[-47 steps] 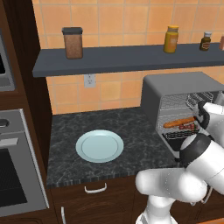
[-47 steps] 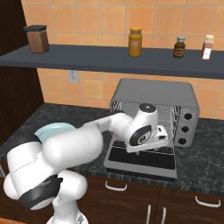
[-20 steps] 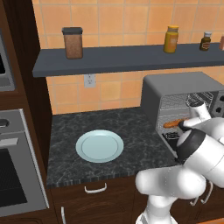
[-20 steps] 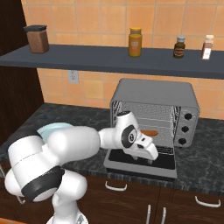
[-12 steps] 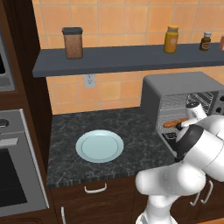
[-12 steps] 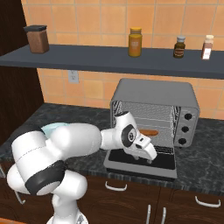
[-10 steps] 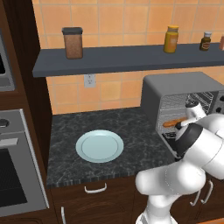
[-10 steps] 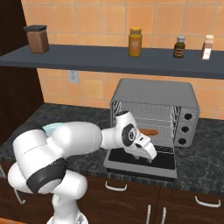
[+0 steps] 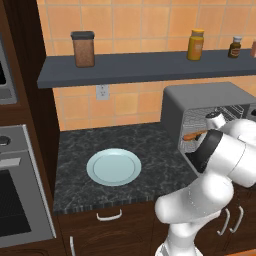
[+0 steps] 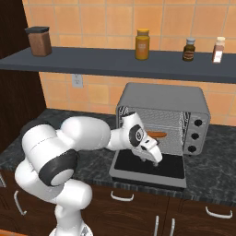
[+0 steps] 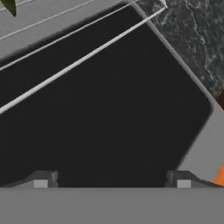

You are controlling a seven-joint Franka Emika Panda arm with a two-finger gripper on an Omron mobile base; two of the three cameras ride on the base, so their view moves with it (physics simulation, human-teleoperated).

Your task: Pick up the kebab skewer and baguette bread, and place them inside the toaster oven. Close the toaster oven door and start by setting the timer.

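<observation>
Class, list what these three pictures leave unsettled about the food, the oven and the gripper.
- Kebab skewer: not made out in the toaster oven; the arm covers much of the opening in both base views.
- Baguette bread: one end hidden behind the hand.
- Toaster oven door: cut off by the hand view's edges.
- Gripper: only the tips show, spread wide.

Tool (image 10: 156, 159) has dropped from the oven mouth, apparently hovering above toaster oven door (image 10: 150, 166)

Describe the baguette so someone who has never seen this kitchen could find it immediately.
Find the boxy grey toaster oven on the dark counter, below the long shelf. Its door lies folded down, and on the wire rack inside rests the baguette, a slim orange-brown loaf, the only orange thing in the grey cavity.
</observation>
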